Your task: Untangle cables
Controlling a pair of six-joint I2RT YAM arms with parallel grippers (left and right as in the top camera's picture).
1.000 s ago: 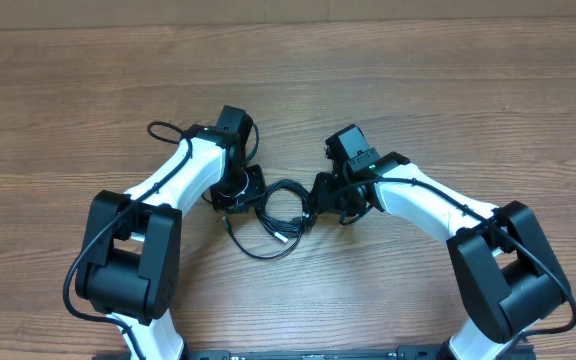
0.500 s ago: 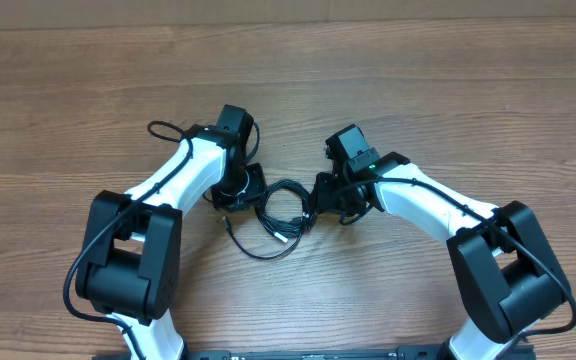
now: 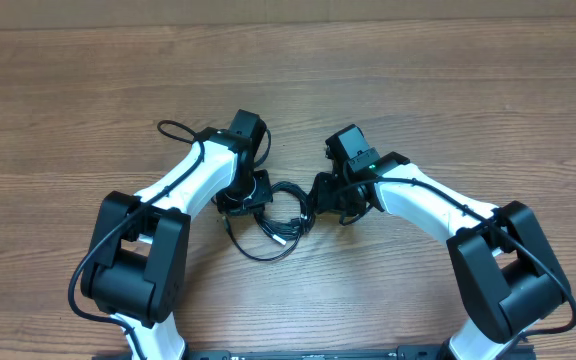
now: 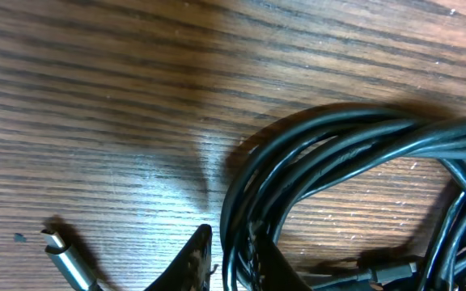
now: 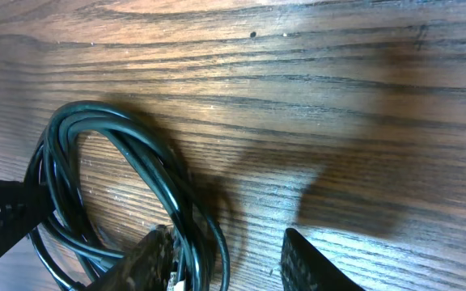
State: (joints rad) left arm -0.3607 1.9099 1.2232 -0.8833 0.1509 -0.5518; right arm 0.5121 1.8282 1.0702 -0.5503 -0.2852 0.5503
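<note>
While the two arms flank them from left and right, the cables (image 3: 286, 212) lie as a glossy black coil of thin, round cords near the middle of the table (image 3: 418, 90), with one loose loop trailing toward the near edge. The left gripper (image 4: 231, 271) pinches several strands between its dark fingertips, and a metal-tipped plug (image 4: 65, 257) lies just beside it on the wood. The right gripper (image 5: 226, 263) stands spread, with strands beside one finger. The tabletop is brown, streaked wood grain.
</note>
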